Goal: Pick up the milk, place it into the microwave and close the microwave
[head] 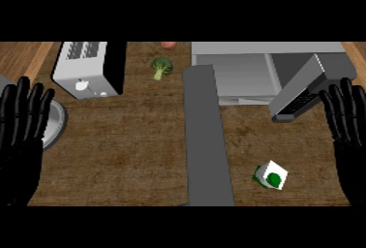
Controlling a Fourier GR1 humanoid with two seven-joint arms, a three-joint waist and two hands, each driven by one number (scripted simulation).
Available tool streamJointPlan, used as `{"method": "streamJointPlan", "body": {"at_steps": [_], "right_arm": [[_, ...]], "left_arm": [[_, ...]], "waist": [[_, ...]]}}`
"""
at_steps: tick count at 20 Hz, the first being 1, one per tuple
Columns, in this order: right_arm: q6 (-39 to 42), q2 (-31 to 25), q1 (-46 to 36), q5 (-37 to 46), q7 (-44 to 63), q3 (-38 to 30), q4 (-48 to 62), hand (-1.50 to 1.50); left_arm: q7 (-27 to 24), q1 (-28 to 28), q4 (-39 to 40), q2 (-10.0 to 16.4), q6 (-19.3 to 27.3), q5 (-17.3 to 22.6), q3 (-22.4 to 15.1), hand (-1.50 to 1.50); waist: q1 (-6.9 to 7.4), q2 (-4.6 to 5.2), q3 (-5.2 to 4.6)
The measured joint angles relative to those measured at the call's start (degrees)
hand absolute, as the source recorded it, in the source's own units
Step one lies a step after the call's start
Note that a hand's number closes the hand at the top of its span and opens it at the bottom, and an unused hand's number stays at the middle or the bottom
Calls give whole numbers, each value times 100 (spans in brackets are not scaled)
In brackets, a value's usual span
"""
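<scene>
The milk [270, 176] lies in front of the microwave [236, 77], near its open door [304, 89] — the right hand [346, 118], straight-fingered and empty, should descend and wrap its sides.

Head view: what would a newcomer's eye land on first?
Two open black hands frame the counter: the left hand at the left edge, the right hand at the right edge. A white-and-green milk carton sits at lower right, and the microwave stands at upper right with its door open.
</scene>
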Motion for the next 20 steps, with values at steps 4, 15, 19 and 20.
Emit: {"method": "streamJointPlan", "body": {"at_steps": [4,15,19,20], "right_arm": [[-750,362,85,701,146,433,-114,-150],[-3479,657,181,1527,574,3225,6,-150],[-4116,671,150,1990,764,3720,75,-150],[-4276,673,65,2132,865,3764,136,-150]], "left_arm": [[-105,17,139,22,0,-143,21,-150],[218,501,82,-220,-192,750,179,-150],[44,925,-90,-219,-403,932,276,-150],[52,1010,-155,-193,-451,1009,339,-150]], "waist": [[54,-96,-34],[125,-156,-54],[118,-158,-54],[120,-158,-54]]}}
